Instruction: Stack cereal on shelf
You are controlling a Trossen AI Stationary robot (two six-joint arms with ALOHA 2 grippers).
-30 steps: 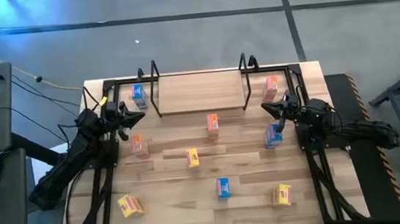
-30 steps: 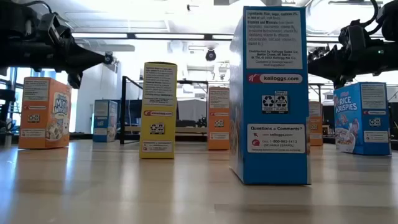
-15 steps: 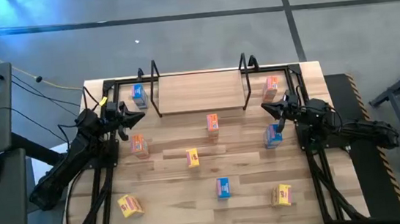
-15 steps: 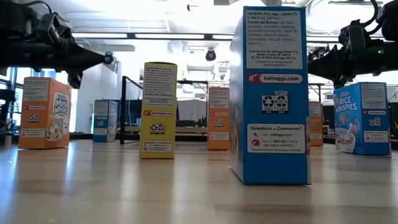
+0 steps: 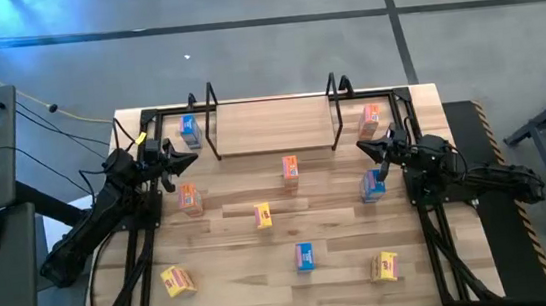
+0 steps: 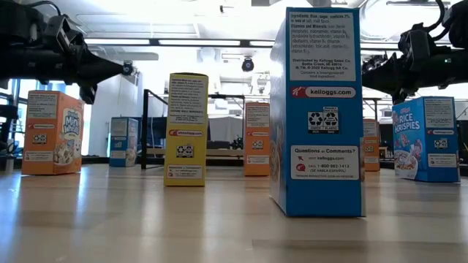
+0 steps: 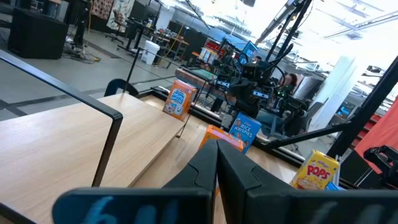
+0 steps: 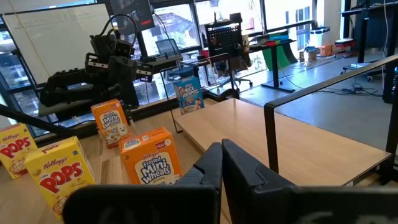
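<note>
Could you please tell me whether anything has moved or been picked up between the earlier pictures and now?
Nothing has visibly changed. The left gripper and right gripper stay shut and empty in front of the shelf, which is still bare, and the cereal boxes stand where they did on the table.

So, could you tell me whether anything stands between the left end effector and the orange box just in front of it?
Nothing visible does: the left end effector hangs shut above the table, and the orange box stands clear below it.
</note>
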